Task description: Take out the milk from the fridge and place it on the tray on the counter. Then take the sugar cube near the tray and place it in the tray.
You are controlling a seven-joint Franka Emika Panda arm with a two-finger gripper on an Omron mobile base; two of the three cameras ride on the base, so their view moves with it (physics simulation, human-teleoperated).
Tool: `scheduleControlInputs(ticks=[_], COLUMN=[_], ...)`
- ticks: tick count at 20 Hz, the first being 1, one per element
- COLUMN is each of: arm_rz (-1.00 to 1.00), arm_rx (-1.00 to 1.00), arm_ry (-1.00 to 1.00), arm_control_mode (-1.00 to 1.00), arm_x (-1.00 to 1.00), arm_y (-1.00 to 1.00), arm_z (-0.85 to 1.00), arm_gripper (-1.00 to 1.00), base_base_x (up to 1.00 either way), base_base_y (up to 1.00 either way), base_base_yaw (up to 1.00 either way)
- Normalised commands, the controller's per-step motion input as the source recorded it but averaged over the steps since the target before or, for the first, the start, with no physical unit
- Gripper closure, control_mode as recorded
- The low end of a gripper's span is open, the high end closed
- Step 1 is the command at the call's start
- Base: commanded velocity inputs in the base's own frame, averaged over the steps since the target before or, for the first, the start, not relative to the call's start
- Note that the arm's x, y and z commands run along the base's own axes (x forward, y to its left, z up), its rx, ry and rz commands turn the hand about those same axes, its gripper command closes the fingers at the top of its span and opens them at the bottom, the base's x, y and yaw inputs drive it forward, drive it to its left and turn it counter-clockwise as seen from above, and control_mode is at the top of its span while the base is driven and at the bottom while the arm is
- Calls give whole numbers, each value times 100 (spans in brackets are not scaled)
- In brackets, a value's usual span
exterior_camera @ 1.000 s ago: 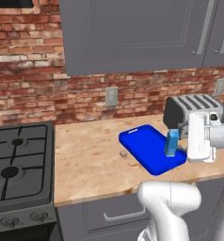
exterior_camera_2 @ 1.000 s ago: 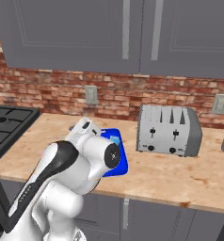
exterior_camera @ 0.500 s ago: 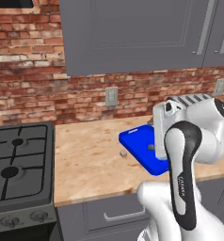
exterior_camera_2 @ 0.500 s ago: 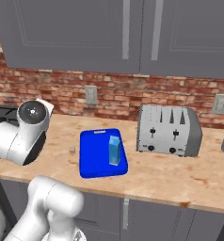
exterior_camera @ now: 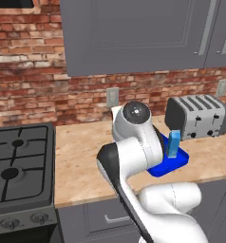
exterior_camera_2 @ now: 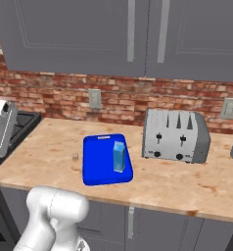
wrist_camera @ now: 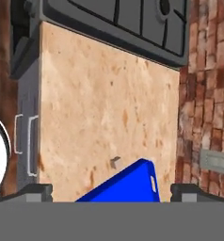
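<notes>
One light-blue milk carton (exterior_camera_2: 119, 156) stands upright inside the blue tray (exterior_camera_2: 100, 164) on the wooden counter (exterior_camera_2: 45, 157), toward the tray's toaster-side edge. The sugar cube (exterior_camera_2: 75, 156) lies on the bare wood just beside the tray, on the side away from the toaster (exterior_camera_2: 175, 135), apart from its rim. From the hand camera, the gripper (wrist_camera: 111, 190) has its two fingertips (wrist_camera: 35, 191) spread wide with nothing between them, looking down over the cube, a tray corner and the stove (wrist_camera: 118, 20).
</notes>
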Motion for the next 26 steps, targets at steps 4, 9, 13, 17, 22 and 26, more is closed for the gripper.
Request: scheduleControlInputs(ticks=[4, 9, 13, 17, 22, 26], arm_rz=[-3, 5, 11, 6, 1, 0], arm_rx=[-3, -1, -23, -27, -16, -8], arm_ry=[16, 26, 22, 10, 12, 3], arm_control_mode=[-100, -100, -100, -100, -100, -100], arm_x=[45, 43, 16, 0, 23, 26], arm_y=[9, -6, 1, 0, 0, 0], arm_z=[-20, -29, -55, -38, -15, -17], arm_gripper=[-100, -100, -100, -100, -100, -100], base_base_x=[0, 0, 0, 0, 0, 0], base_base_y=[0, 0, 0, 0, 0, 0], base_base_yaw=[0, 0, 0, 0, 0, 0])
